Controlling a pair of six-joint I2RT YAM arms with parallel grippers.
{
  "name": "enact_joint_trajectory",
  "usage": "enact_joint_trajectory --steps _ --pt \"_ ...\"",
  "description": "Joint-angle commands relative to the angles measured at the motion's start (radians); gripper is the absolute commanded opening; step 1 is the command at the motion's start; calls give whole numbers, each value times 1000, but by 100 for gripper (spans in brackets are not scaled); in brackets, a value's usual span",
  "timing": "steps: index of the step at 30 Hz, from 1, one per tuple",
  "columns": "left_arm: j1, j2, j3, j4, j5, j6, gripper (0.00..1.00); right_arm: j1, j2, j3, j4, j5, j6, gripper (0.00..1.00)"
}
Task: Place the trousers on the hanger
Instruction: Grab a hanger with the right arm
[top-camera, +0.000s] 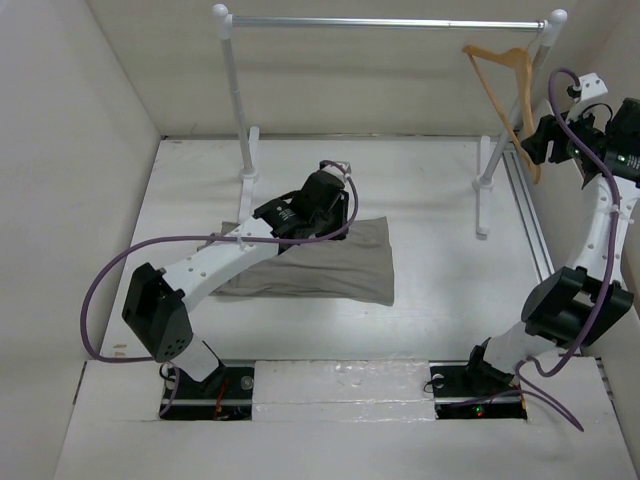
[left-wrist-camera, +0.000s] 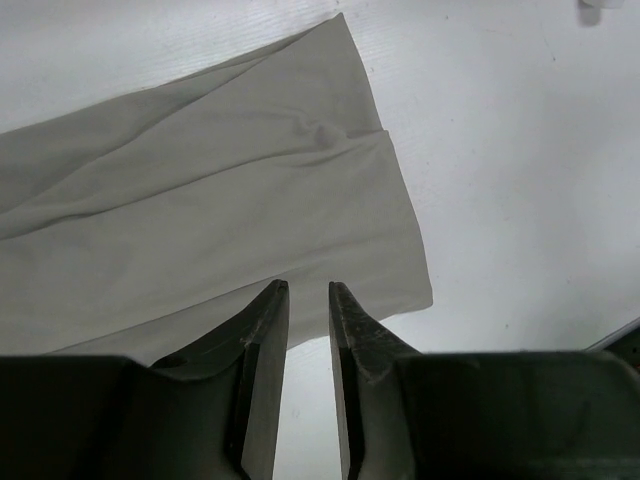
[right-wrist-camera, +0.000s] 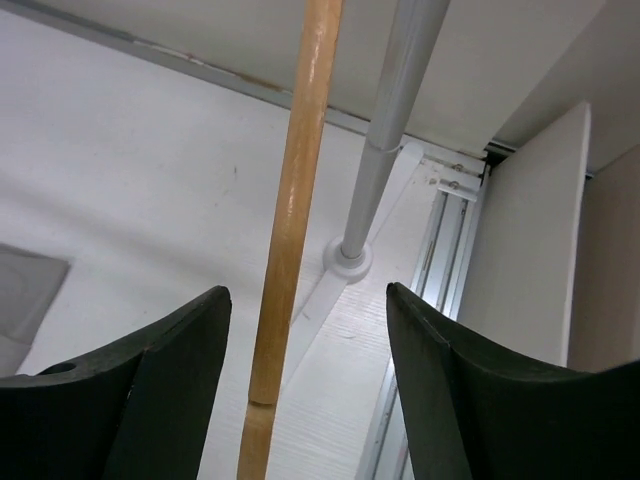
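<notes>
The grey-beige trousers lie folded flat on the table's left-middle. In the left wrist view the trousers fill the upper left, with one end's corner at the right. My left gripper hovers over their far edge. Its fingers stand a narrow gap apart with nothing between them. The tan wooden hanger hangs by its hook at the right end of the rail. My right gripper is wide open around one wooden bar of the hanger. The bar sits nearer the left finger, and I see no contact.
A silver rail on white posts spans the back. Its right post and foot stand just behind the hanger. A metal track runs along the right wall. White walls enclose the table.
</notes>
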Motion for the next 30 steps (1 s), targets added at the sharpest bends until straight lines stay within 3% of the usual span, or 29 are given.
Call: enact_joint_trajectory --steps 1,3,7,11,21,22,25,30 --pt "2 -15 -5 28 28 15 20 1 -16 -14 61 -67 -22 69" --pt "2 -9 3 26 28 20 21 1 -7 -31 73 -65 -22 66" --pt "2 6 12 20 31 20 21 13 10 -45 102 -69 -17 48" --pt "2 17 17 12 31 19 20 40 17 -54 153 -55 -14 37" --pt "2 34 53 -12 25 20 19 68 43 -60 172 -36 -42 39" --pt "2 34 53 -12 25 19 19 77 46 -60 169 -35 -45 27" --pt "2 37 63 -18 22 19 19 89 24 -76 187 -19 -45 8" --pt "2 49 133 -43 14 20 22 129 -51 -60 253 17 -8 0"
